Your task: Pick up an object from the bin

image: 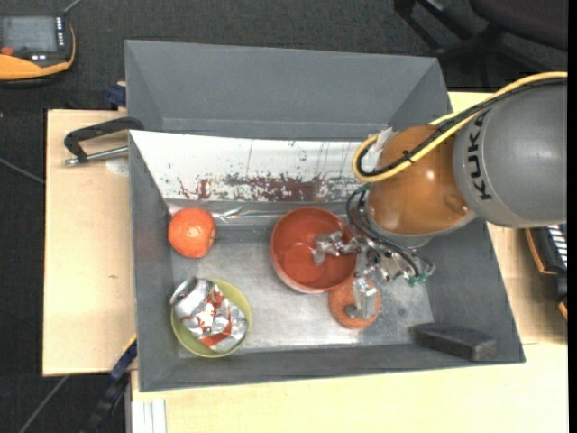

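A gripper (350,271) hangs low in the right of a grey bin (149,269) with its jaws apart. One finger is inside a red bowl (297,258) and the other is over a small orange dish (343,313) just in front, so the bowl's right rim lies between them. The red bowl looks empty. A green bowl (184,332) at front left holds a crumpled drink can.

The bin (149,269) is matt grey sheet metal, its upper wall flecked with rusty red. The red bowl (302,260) at centre looks like smooth, glossy plastic. In the green bowl (185,339) at lower left lies a crinkled, shiny drink can. The orange wrist cover (419,188) is glossy. The gripper (356,278) is bare bright metal.
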{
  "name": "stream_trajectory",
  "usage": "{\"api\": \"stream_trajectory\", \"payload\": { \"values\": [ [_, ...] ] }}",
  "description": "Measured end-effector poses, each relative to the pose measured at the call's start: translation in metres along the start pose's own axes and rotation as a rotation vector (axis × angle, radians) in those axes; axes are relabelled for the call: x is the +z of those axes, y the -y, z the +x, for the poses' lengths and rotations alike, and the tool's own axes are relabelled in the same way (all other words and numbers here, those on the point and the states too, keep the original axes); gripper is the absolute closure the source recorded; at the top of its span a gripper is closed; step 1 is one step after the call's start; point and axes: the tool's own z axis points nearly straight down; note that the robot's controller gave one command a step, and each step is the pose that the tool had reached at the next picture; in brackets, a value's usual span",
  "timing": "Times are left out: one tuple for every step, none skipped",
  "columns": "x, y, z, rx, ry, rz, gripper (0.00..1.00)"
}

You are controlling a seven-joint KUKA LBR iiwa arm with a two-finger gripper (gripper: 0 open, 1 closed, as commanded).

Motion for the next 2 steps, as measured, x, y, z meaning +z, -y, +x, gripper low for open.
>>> {"api": "stream_trajectory", "payload": {
  "values": [
    [0.0001,-0.0037,-0.0003,-0.005,-0.002,-0.002,0.00],
    [0.0002,-0.0038,-0.0003,-0.005,-0.002,-0.002,0.00]
  ]
}}
